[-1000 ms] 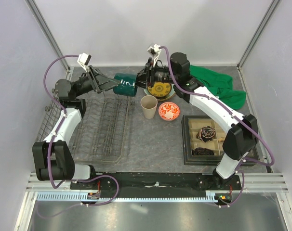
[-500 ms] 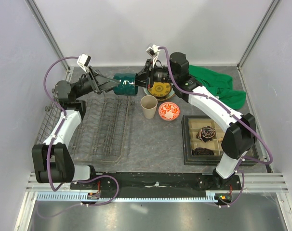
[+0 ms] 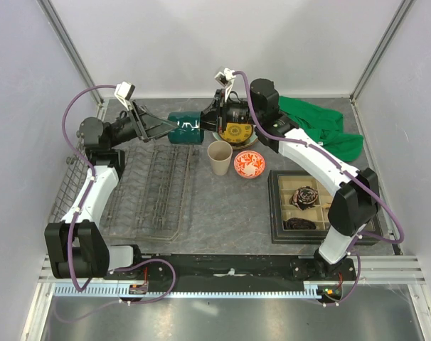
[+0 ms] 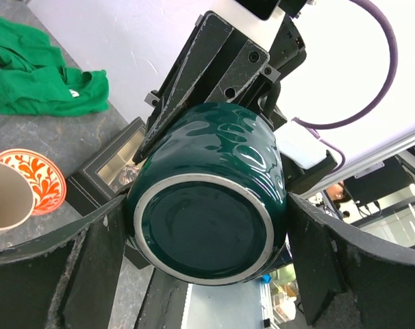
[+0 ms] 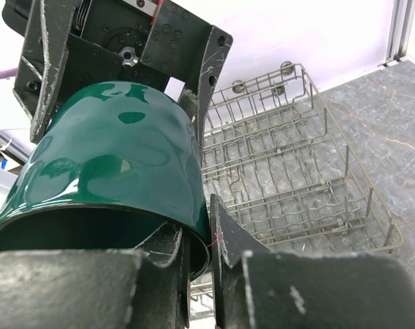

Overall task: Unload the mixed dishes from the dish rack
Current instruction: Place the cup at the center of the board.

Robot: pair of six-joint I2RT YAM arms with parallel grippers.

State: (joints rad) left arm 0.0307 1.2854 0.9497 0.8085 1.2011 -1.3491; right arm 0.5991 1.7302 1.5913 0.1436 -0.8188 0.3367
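Over the far end of the table point(image 3: 222, 213), the top view is showing both your arms meeting at the dark green mug point(image 3: 186, 131), which is lying on its side in the air just beyond the dish rack point(image 3: 155, 186). Your left gripper point(image 3: 174, 130) is straddling its base end and your right gripper point(image 3: 205, 122) is holding its mouth end. No dish is showing among the rack's tines. The plain beige cup point(image 3: 219, 157), the red-and-white patterned bowl point(image 3: 249, 164) and the yellow-gold patterned plate point(image 3: 237, 133) are sitting on the table to the rack's right, the plate partly hidden under your right arm.

At the left wrist, the mug's base is facing the camera. Both wide-spread fingers point(image 4: 91, 260) are at its sides but opening, so that hand is releasing the mug.

At the right wrist, one finger point(image 5: 231, 240) is sitting outside the rim and the other inside, pinching the wall between them. That hand is gripping the mug. Behind it, the rack is showing bare wire.

Judgement: you are nearing the end. The mug appears to be the last dish out and is mid-handover. Fully releasing the left hand and setting the mug down beside the others is what is remaining.
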